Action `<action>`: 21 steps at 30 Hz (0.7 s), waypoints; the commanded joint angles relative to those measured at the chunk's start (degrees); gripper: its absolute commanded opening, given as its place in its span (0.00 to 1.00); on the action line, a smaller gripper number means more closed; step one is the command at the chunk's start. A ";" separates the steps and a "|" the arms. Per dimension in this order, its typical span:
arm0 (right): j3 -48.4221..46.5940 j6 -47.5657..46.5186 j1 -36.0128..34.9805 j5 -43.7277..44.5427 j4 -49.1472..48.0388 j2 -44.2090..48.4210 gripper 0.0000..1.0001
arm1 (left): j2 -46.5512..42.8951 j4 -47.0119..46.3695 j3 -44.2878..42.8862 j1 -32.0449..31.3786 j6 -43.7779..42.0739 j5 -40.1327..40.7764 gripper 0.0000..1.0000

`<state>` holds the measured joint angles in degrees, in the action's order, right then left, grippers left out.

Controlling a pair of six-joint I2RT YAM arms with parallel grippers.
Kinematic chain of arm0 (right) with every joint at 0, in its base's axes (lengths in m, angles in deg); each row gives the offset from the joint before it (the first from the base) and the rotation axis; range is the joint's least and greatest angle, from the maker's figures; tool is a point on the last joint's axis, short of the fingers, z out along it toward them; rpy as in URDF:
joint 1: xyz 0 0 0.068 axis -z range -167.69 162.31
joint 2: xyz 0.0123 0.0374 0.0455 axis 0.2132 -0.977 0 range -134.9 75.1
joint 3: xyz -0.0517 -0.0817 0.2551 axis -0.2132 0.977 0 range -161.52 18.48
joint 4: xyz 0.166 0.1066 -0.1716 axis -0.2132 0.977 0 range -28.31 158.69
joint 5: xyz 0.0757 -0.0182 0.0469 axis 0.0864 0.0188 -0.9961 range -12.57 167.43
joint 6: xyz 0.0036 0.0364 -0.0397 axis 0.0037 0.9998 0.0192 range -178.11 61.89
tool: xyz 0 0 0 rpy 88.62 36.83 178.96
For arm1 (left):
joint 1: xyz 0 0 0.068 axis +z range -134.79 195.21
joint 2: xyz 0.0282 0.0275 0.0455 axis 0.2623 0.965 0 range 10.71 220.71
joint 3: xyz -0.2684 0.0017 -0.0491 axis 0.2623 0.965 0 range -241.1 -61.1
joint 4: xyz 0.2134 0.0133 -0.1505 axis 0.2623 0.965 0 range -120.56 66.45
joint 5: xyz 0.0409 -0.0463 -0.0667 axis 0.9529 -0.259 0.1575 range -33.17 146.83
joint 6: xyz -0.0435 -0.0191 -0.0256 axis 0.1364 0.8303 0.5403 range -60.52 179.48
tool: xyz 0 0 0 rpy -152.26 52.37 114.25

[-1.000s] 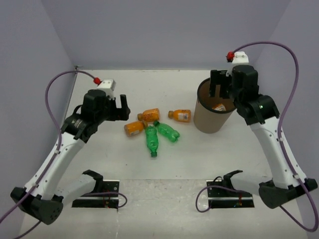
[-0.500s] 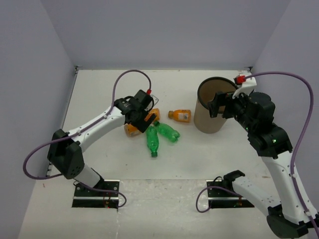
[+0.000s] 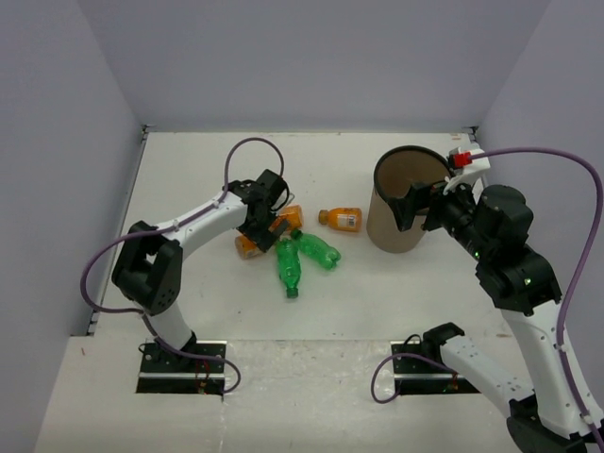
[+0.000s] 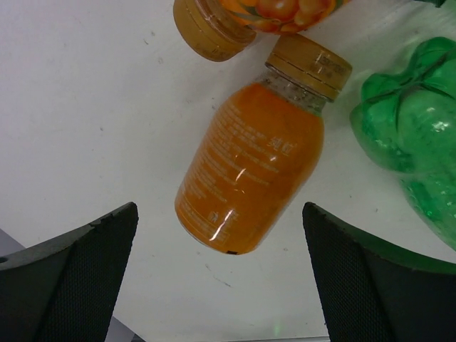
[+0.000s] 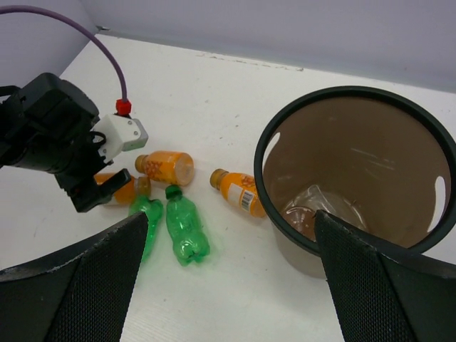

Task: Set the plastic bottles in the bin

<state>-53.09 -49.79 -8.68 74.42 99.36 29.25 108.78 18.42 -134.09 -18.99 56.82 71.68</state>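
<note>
While the top view looked down on the desk (image 3: 359, 293), the left arm (image 3: 203, 219) reached into a cluster of bottles, its jaws apart over the nearest orange bottle (image 3: 251, 245). Five bottles lay on the desk: three orange and two green, the nearer green bottle (image 3: 286, 267) beside the target. The one bin (image 3: 401, 222) stood well to their right. The right arm (image 3: 505, 236) held its jaws apart and empty near the rim.

In the left wrist view, the orange bottle lay on its side, askew between the open jaws and untouched. A second orange cap (image 4: 210, 32) sat near its own cap, and the green bottle lay just beside its shoulder. Probable faults: the closing jaws could catch the green neighbour, or the smooth round body could roll or slip out, because it lay askew.

In the right wrist view, the bin's mouth stood open mostly beyond the right jaw. One clear bottle (image 5: 313, 203) lay inside, and something orange beside it could not be identified.
</note>
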 commanded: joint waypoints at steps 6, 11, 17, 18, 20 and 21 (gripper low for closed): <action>0.47 -1.20 -0.28 -2.97 -2.69 0.05 0.99 | 3.63 -4.14 0.04 2.64 -2.97 -5.89 0.93; 0.82 -1.46 -0.36 -3.67 -3.04 0.14 0.99 | 3.63 -5.64 2.59 2.64 -2.62 -6.24 0.83; 1.17 -1.55 -0.36 -3.85 -3.13 0.40 0.99 | 2.49 -5.64 3.64 2.29 -1.83 -6.24 0.56; 1.26 -1.46 -0.36 -3.85 -3.22 0.41 0.99 | 2.49 -5.64 3.82 1.77 -1.57 -6.24 0.56; 1.43 -1.55 -0.36 -4.20 -3.31 0.32 0.99 | 2.49 -5.47 4.52 1.06 -0.95 -5.98 0.52; 1.35 -1.46 -0.36 -4.29 -3.31 0.32 0.99 | 2.57 -4.86 4.61 0.10 -0.69 -5.89 0.50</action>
<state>-52.09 -50.27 -8.79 71.65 98.31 29.38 112.32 14.28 -130.83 -17.17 55.68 66.52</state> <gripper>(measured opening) 0.990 0.625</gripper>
